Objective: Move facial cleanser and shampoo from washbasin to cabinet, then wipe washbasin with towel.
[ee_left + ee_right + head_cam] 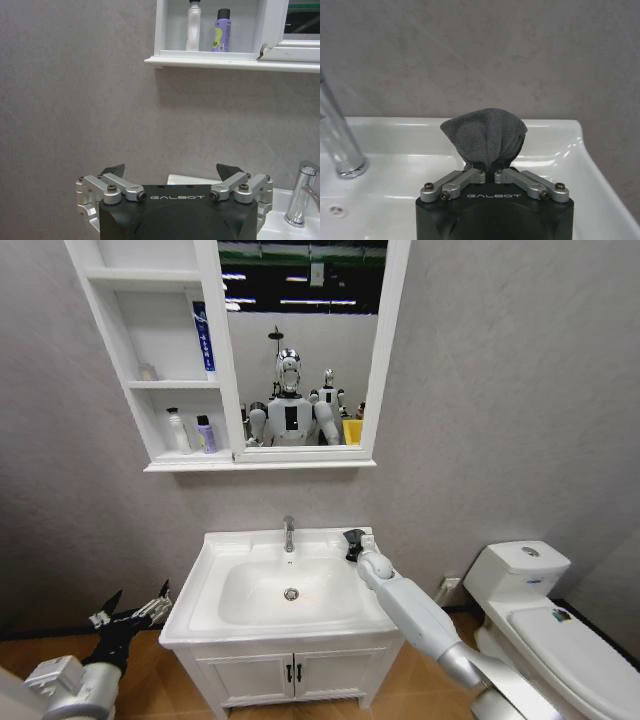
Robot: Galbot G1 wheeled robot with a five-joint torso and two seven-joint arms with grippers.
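The white washbasin [215,615] stands below the wall cabinet [150,405]. On the cabinet's lowest shelf stand a white bottle [178,430] [194,25] and a purple bottle [206,434] [220,30]; I cannot tell which is the facial cleanser and which the shampoo. My right gripper [353,543] [490,170] is over the basin's back right rim, shut on the dark grey towel [485,135], which bunches up between its fingers. My left gripper [135,612] [171,170] hangs open and empty, low to the left of the basin.
A chrome tap [289,533] [337,145] rises at the basin's back middle. A blue tube [203,338] stands on the middle shelf. The mirror [300,350] adjoins the cabinet. A white toilet [530,590] stands at the right, and a two-door vanity [290,670] sits under the basin.
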